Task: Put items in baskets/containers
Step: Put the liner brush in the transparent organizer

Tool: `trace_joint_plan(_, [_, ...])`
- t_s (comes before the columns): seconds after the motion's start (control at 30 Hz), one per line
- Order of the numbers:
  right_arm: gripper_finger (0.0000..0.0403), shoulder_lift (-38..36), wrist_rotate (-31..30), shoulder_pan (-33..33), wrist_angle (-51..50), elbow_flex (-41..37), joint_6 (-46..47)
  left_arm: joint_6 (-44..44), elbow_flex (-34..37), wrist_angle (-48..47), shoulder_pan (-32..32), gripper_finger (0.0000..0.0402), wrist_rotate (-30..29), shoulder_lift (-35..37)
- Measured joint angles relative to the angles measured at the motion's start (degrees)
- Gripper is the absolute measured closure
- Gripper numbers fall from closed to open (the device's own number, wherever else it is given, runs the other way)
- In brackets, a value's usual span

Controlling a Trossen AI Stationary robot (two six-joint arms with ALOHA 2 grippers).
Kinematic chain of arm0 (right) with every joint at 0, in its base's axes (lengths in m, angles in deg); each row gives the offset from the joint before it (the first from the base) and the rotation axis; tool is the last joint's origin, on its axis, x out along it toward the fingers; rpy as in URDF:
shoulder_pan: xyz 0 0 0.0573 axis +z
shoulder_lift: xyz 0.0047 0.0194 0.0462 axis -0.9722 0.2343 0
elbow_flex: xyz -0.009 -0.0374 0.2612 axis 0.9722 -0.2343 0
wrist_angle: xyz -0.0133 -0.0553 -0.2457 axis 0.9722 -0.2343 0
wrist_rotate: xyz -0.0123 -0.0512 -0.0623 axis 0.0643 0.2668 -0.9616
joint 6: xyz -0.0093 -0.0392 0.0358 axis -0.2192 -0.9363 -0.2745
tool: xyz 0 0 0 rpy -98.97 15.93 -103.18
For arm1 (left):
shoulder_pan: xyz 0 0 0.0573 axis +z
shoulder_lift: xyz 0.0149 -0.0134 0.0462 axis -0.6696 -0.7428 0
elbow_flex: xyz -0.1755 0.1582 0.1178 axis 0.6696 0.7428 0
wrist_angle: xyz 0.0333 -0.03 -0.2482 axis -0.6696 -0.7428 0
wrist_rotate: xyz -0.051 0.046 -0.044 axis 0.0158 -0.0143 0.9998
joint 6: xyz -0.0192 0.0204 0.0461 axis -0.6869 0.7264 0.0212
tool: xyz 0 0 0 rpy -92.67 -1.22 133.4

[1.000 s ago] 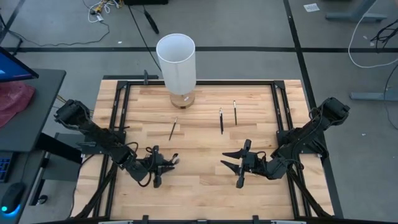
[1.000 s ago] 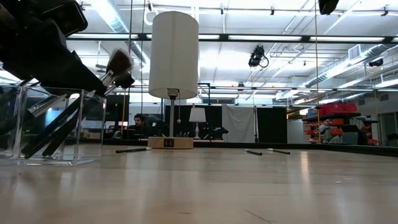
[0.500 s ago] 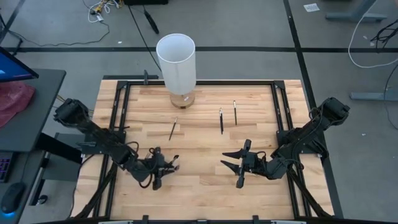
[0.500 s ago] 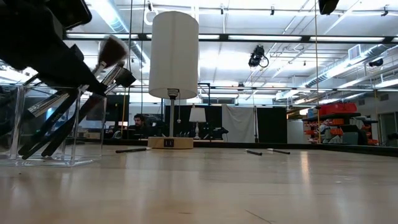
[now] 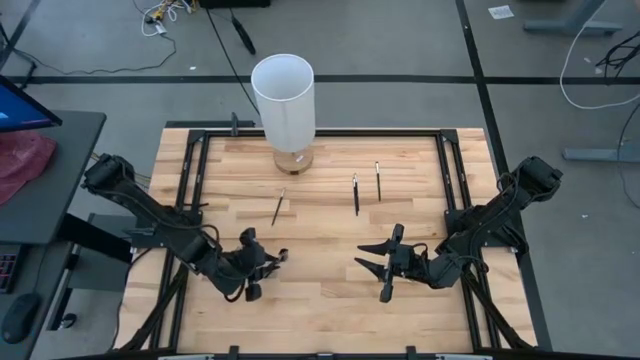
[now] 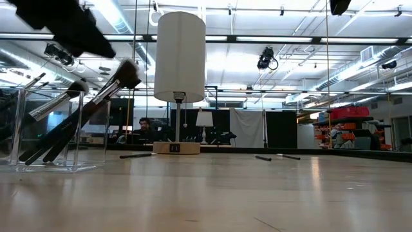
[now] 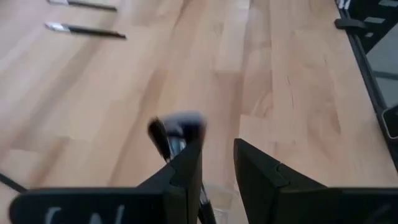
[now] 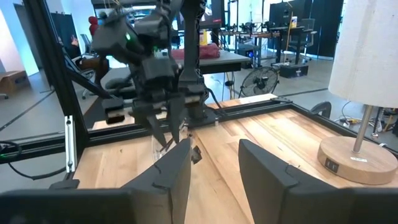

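Observation:
The clear container (image 6: 45, 164) stands at the low view's left with several dark brushes (image 6: 61, 129) leaning in it. Their bristle ends (image 6: 125, 72) stick up past its rim. My left gripper (image 6: 64, 38) hangs above it, open, with nothing between its fingers (image 7: 217, 171); one brush head (image 7: 177, 127) shows just below them. In the high view the left gripper (image 5: 258, 263) is near the table's near-left part. Three brushes lie flat on the wood (image 5: 278, 207), (image 5: 355, 193), (image 5: 378, 180). My right gripper (image 5: 362, 256) waits open, high over the near-right part.
A tall white cylinder lamp (image 5: 283, 100) on a round wooden base stands at the table's far middle. A black frame (image 5: 448, 170) borders the wooden top. Bare wood lies between the two grippers and toward the near edge. A person (image 6: 145, 126) sits far behind the table.
My left gripper has risen from just over the container's rim to well above it. The brush that was at its fingers has stayed behind, leaning in the container with its bristle end above the rim.

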Motion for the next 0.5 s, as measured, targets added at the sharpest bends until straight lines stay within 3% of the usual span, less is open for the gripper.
trace_joint_plan(0.17, [0.0264, 0.0, 0.01, 0.01, -0.21, 0.0, 0.01, 5.31, -7.15, -5.88, 0.0, 0.0306, -2.03, 0.0])
trace_joint_plan(0.3, [0.0264, -0.02, -0.01, -0.1, -2.58, 0.02, 0.64, 11.44, -11.1, -5.76, 0.25, 0.0306, -8.5, 0.0])
trace_joint_plan(0.4, [0.0264, -0.02, 0.11, -0.7, -8.02, 0.02, 5.09, 13.43, -11.91, -4.82, 2.51, 0.0309, -12.29, -0.02])
trace_joint_plan(0.5, [0.0264, -0.02, 0.18, -1.62, -16.07, 0.02, 12.48, 13.21, -11.25, -2.48, 6.72, 0.0316, -11.98, -0.07])
